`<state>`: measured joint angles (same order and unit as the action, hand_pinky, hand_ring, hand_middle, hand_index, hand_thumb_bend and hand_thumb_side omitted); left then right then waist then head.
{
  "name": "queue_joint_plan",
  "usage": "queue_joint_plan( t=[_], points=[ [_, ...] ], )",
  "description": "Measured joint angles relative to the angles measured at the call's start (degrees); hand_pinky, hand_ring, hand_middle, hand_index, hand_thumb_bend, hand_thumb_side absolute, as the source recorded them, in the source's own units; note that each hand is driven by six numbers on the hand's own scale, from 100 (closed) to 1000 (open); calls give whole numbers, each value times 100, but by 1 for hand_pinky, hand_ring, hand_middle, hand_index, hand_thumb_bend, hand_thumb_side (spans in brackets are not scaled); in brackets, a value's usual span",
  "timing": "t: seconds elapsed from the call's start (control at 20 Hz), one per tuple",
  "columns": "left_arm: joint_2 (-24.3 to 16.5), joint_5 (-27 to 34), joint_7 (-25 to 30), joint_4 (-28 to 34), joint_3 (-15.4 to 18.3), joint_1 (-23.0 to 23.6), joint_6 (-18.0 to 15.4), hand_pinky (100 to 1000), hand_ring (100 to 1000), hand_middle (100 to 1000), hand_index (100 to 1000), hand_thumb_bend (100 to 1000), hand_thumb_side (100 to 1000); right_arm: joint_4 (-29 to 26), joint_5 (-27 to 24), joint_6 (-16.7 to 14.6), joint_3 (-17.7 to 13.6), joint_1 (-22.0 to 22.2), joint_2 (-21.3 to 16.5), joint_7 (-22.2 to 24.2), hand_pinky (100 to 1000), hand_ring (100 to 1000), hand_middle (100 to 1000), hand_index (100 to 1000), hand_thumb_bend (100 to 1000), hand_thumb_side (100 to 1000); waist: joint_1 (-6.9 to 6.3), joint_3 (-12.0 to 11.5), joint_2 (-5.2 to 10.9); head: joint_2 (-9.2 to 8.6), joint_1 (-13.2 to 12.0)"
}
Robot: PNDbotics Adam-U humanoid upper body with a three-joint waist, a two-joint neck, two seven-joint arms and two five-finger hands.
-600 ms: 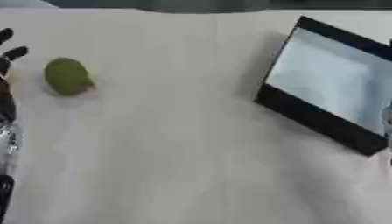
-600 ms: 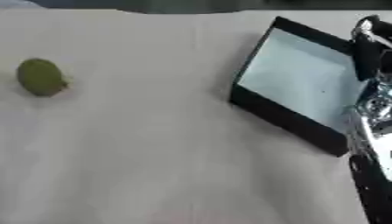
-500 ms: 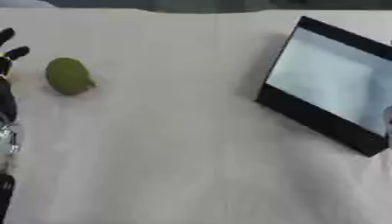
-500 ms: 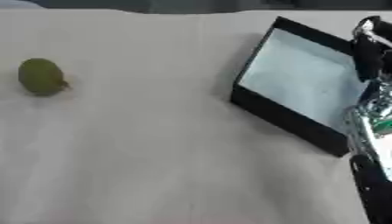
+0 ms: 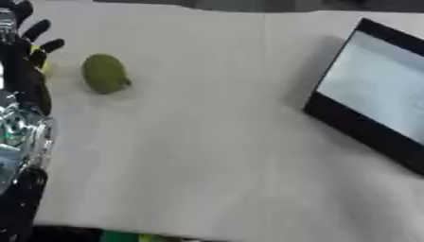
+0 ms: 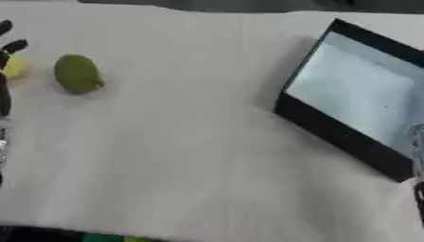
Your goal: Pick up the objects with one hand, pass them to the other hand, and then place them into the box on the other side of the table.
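Evidently the pick-up has not begun: nothing is held, and the work in hand is the reach. Far left, the left hand (image 5: 31, 61) stands at the edge of the counter (image 5: 207, 156), black fingers (image 5: 49, 46) straight and fanned apart, tips pointing rightward across the view and closed on nothing. A small yellow thing (image 6: 13, 67) shows just behind those fingertips (what it is I cannot tell). Next to the right lies the green fruit (image 5: 104, 73), oval, resting on the cloth just beside the fingers but apart from them, a strip of bare cloth between.

Well apart across the middle of the counter, the black box (image 6: 356, 99) sits askew with its pale inside showing and nothing in it. At the lower right edge of the right eye view only a blurred sliver shows; it may belong to the right arm, but no right hand can be made out.

By my reading, the next move calls for the left hand to shift rightward over the fruit and curl round it, before any hand-over toward the box side
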<state>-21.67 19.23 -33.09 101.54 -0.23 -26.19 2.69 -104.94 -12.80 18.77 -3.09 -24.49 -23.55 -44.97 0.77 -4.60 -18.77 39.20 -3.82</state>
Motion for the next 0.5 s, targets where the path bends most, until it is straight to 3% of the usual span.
queue_joint_plan(
  t=[0.35, 0.5],
  points=[
    [0, 0, -18, 1, 20, -4, -1, 688, 817, 849, 789, 121, 779, -14, 1, -1, 0, -1, -8, -1, 730, 774, 743, 667, 103, 427, -2, 28, 0, 1, -14],
    [-14, -14, -2, 16, 42, -32, 34, 714, 867, 896, 822, 102, 785, -31, 17, -11, -6, -14, -9, -11, 729, 774, 743, 667, 104, 428, -2, 35, 0, 0, 21]
  ],
)
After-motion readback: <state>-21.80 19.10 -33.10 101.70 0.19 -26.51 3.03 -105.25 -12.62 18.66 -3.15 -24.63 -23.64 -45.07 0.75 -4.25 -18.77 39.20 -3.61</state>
